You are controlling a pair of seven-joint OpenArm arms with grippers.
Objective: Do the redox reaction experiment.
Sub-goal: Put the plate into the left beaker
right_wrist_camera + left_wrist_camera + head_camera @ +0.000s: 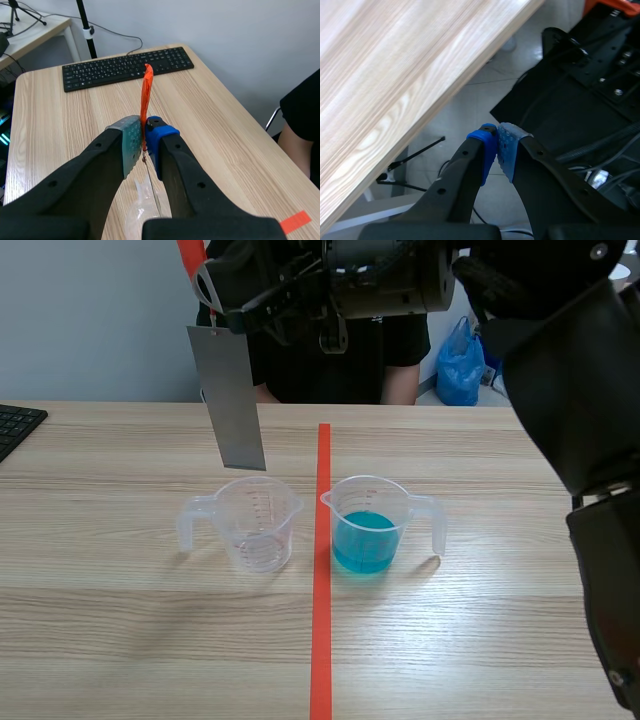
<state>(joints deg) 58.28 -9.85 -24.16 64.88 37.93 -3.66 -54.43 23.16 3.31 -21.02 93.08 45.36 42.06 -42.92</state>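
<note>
The grey metal plate (pixel 228 400) is hung by its orange strip (pixel 146 95), pinched in the right hand (pixel 145 132), above the empty beaker (pixel 258 525). The left hand (pixel 497 145) is pressed together on nothing. Immersion is judged pending: the plate must be shifted across and lowered into the blue-liquid beaker (pixel 365 530).

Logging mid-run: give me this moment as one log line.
right gripper shut on orange strap | metal sheet hangs above clear cup | left gripper shut | blue-liquid cup untouched
</note>
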